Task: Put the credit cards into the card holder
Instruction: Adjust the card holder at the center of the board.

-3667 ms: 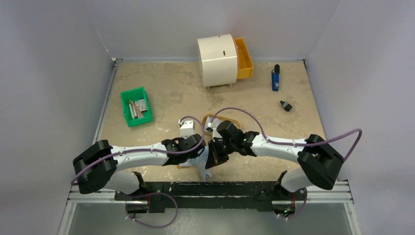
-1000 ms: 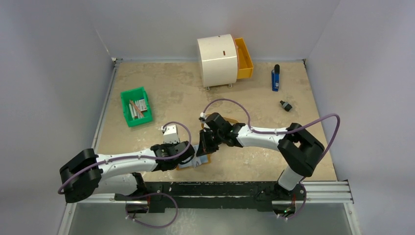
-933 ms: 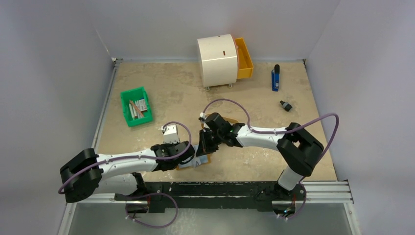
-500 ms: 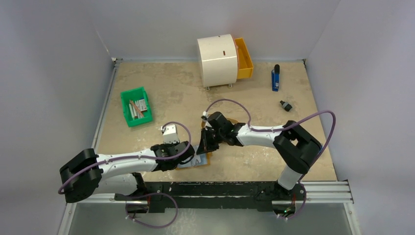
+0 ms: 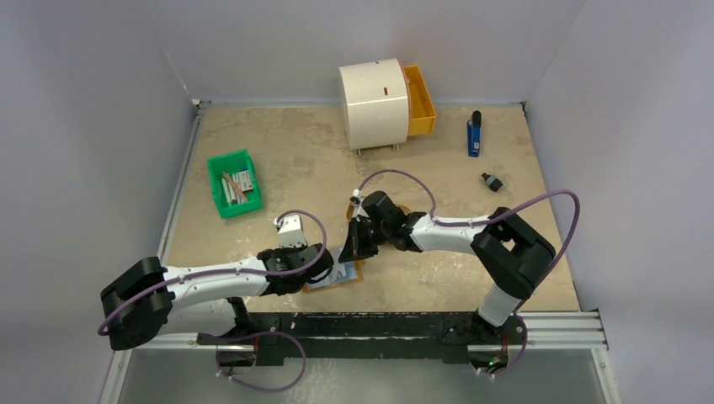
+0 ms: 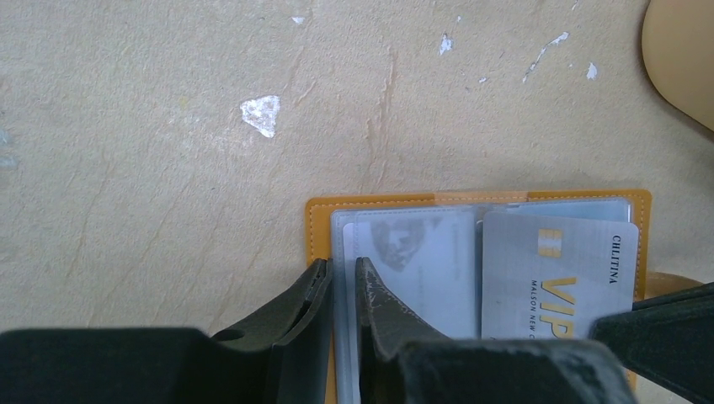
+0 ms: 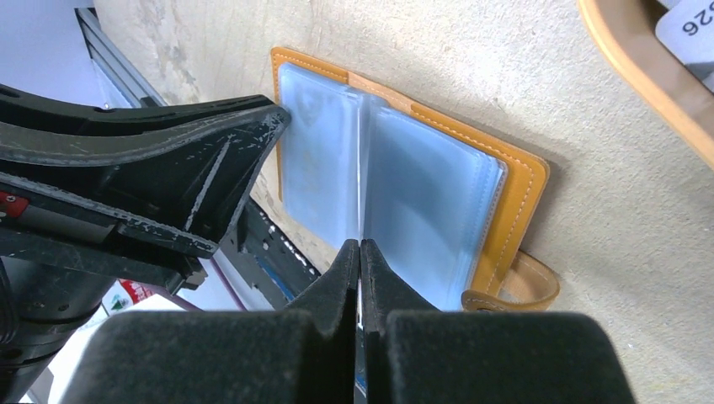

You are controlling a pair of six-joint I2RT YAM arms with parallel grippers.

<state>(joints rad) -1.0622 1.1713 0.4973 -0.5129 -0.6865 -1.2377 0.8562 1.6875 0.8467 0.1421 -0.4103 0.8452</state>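
The card holder (image 5: 341, 273) lies open near the table's front edge, its orange-tan cover (image 6: 318, 227) framing clear sleeves. My left gripper (image 6: 341, 263) is shut on the left sleeve's edge, beside a pale card with a faint portrait (image 6: 421, 269). My right gripper (image 7: 360, 244) is shut on a grey credit card (image 6: 556, 269) with gold lettering. That card lies over the right page and shows only edge-on (image 7: 360, 168) in the right wrist view. The holder's snap strap (image 7: 518, 290) curls out at the side. From above, both grippers (image 5: 327, 268) (image 5: 352, 251) meet over the holder.
An oval tan tray (image 7: 640, 76) sits just behind the holder, with a pale card (image 7: 686, 29) in it. A green bin of sticks (image 5: 234, 183) stands at the left. At the back are a white cabinet (image 5: 375, 103) with an orange drawer (image 5: 418, 99), a blue object (image 5: 474, 135) and a small black object (image 5: 491, 181).
Earlier the holder already lay flat under both grippers, as it does now. Over the last second the left jaws narrowed on the sleeve and the right gripper edged slightly right.
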